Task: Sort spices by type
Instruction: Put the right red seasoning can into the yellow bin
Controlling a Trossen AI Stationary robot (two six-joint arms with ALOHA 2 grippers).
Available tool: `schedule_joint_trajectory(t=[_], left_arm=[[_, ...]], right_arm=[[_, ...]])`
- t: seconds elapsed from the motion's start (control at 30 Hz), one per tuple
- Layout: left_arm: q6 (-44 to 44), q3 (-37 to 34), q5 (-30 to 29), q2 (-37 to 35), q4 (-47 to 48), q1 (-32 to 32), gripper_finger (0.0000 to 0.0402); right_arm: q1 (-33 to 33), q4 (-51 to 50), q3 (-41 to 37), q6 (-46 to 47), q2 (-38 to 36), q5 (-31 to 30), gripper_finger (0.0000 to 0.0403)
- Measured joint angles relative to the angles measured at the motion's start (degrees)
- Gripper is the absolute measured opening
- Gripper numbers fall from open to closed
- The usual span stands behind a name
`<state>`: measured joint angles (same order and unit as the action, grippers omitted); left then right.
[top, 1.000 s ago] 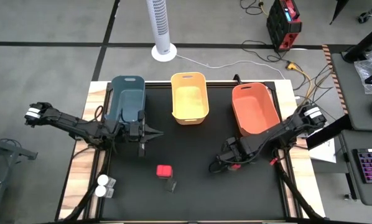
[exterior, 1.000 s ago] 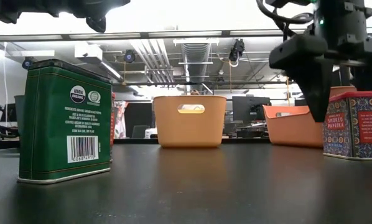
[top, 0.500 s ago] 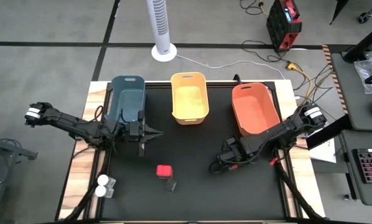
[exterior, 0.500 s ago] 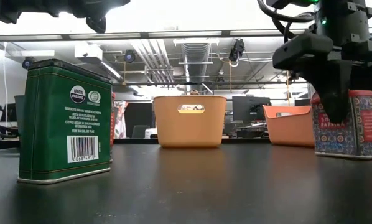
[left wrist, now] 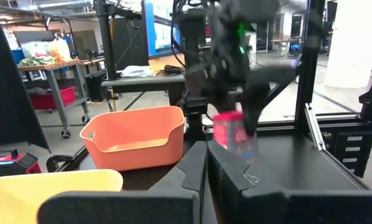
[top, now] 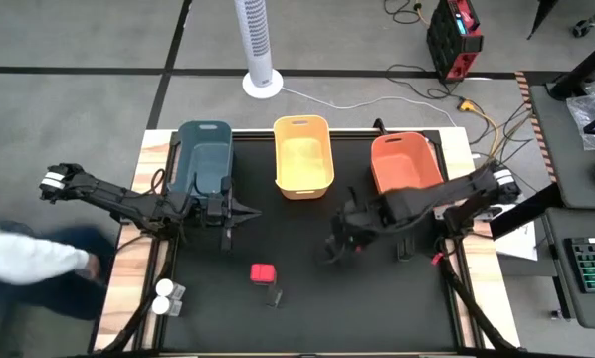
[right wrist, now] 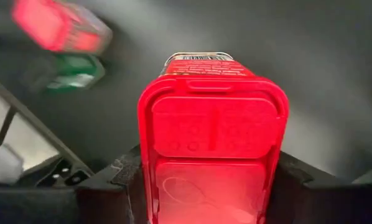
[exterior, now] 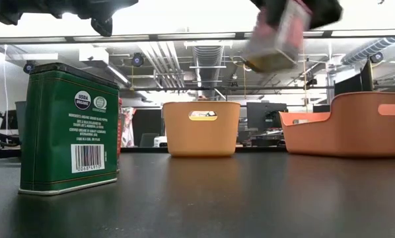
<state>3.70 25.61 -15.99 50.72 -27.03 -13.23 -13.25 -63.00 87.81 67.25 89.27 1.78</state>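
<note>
high view: my right gripper (top: 339, 242) is over the black table mat (top: 307, 313), in front of the yellow plastic bin (top: 302, 154) and the orange plastic bin (top: 407, 171), well above the surface. its load is hidden under the arm here. my left gripper (top: 230, 217) waits just beside the dark blue plastic bin (top: 205, 159). a second red square-lidded spice tin (top: 264, 271) stands on the mat with a dark rectangular tin (top: 272, 293) just beside it. two white round-lidded jars (top: 163, 296) sit at the table's left edge. a blurred person (top: 24, 268) shows beyond that edge.

low view: the carried tin (exterior: 275, 36) is in the air, tilted and blurred, clear of the mat. i judge this height is meant to clear the bin walls. the green rectangular tin (exterior: 69, 129) stands upright on the mat.

left wrist view: the other arm carries the red-lidded patterned tin (left wrist: 232, 132) above the mat near the orange bin. my left fingers (left wrist: 192, 177) lie pressed together, idle.

right wrist view: my right fingers (right wrist: 285, 180) pinch the tin on its two sides just below the red square lid (right wrist: 212, 146), which faces the camera. i judge this side grip keeps the tin from twisting during transfer. the bin for this type is not yet evident.
</note>
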Motion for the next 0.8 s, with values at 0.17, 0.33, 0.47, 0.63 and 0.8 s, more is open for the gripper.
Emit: schedule_joint_trajectory(t=[0.17,0.33,0.47,0.63,0.8], left_arm=[[0.00,0.00,0.00,0.00,0.00,0.00,0.0000],[0.00,0.00,0.00,0.00,0.00,0.00,0.0000],[0.02,0.00,0.00,-0.02,0.02,0.00,0.0000],[-0.63,0.00,-0.07,-0.32,1.11,-0.02,0.0000],[-3.53,0.00,-0.11,-2.43,4.07,-0.02,0.0000]], right_arm=[[7.31,-2.41,7.01,-13.33,0.00,-0.23,0.0202],[16.72,-4.75,12.69,-25.65,0.99,1.66,0.0202],[23.20,-8.78,19.91,-35.49,5.32,2.13,0.0202],[28.47,-16.10,31.37,-49.76,14.67,2.72,0.0202],[31.67,-22.34,42.45,-65.64,24.62,2.67,0.0202]])
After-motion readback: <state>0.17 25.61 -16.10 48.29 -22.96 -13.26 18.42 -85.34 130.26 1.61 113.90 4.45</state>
